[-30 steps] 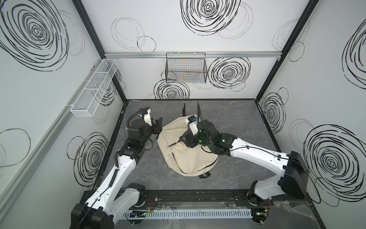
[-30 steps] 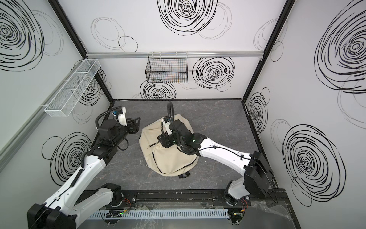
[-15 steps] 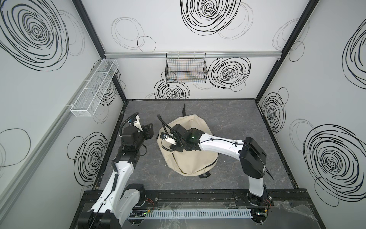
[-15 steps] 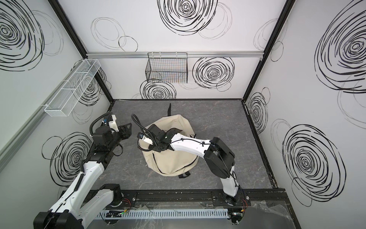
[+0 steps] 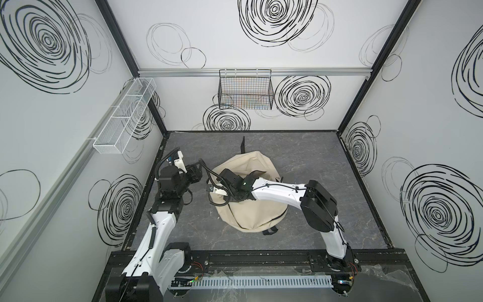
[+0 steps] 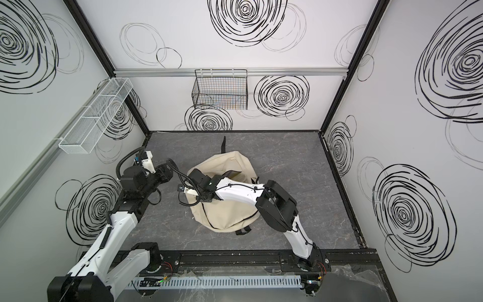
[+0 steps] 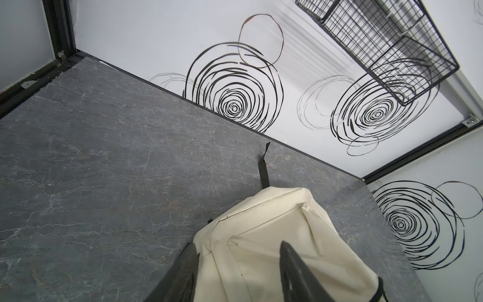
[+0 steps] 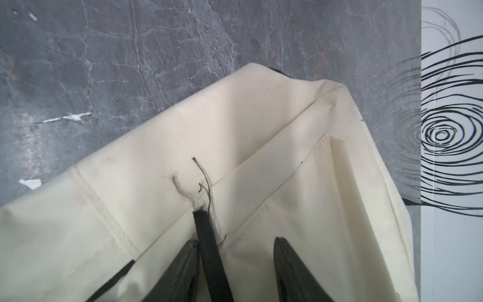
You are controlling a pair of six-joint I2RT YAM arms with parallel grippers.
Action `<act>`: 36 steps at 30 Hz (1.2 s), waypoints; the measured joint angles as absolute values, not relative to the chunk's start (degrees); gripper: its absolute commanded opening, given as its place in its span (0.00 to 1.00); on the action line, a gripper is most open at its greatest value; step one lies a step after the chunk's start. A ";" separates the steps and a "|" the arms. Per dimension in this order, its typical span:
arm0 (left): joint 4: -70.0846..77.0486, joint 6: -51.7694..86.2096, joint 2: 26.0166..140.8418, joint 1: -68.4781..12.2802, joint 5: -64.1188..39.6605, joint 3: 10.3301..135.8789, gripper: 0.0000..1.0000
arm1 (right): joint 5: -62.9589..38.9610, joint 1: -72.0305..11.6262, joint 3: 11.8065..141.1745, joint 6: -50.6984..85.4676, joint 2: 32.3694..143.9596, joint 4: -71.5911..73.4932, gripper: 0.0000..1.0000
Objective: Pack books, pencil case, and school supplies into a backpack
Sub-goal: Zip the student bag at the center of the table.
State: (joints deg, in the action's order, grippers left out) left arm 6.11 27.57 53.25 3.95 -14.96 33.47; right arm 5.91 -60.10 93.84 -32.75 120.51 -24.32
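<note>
The cream-beige backpack lies slumped in the middle of the grey table in both top views. My right gripper hangs over its left part. In the right wrist view that gripper is open just above the backpack fabric, and a black strap runs between its fingers against one of them. My left gripper is open and empty, just left of the backpack. The books, the pencil case and the school supplies are out of view.
One black backpack strap sticks out toward the back wall. A black wire basket hangs on the back wall and a white mesh shelf on the left wall. The black base rail runs along the table's front edge.
The right arm has folded in and its gripper has moved left across the backpack. The left gripper has drawn back a little from the bag. Both grippers' jaws have narrowed somewhat.
</note>
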 measured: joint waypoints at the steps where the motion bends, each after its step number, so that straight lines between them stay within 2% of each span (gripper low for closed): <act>1: 6.17 27.68 53.36 3.99 -15.16 33.45 0.53 | 6.20 -60.14 94.28 -32.97 120.99 -24.34 0.43; 5: 6.24 27.99 53.76 4.19 -15.79 33.41 0.53 | 7.49 -60.20 96.29 -32.75 122.78 -24.58 0.31; 14: 7.57 28.75 53.93 5.32 -17.19 33.21 0.52 | 8.64 -59.99 96.47 -28.05 122.15 -24.69 0.15; 16: 7.70 28.75 53.93 5.39 -17.37 33.12 0.51 | 8.23 -59.79 95.11 -26.24 120.44 -24.34 0.08; 17: 7.79 28.73 53.93 5.41 -17.52 33.10 0.51 | 7.97 -59.66 94.08 -25.41 119.13 -23.99 0.00; 25: 7.88 27.88 53.93 4.78 -17.63 33.10 0.51 | 4.32 -58.59 85.97 -15.05 108.66 -19.18 0.00; 29: 7.53 23.79 53.93 0.80 -16.60 33.10 0.61 | 0.27 -56.84 81.34 -8.27 105.23 -15.81 0.00; 34: 5.85 10.48 53.01 -10.87 -16.49 33.08 0.85 | -5.74 -53.15 75.53 2.33 100.12 -11.20 0.00; 36: 5.45 5.23 52.12 -14.90 -17.10 32.99 0.87 | -9.04 -51.07 71.55 8.05 96.95 -7.86 0.00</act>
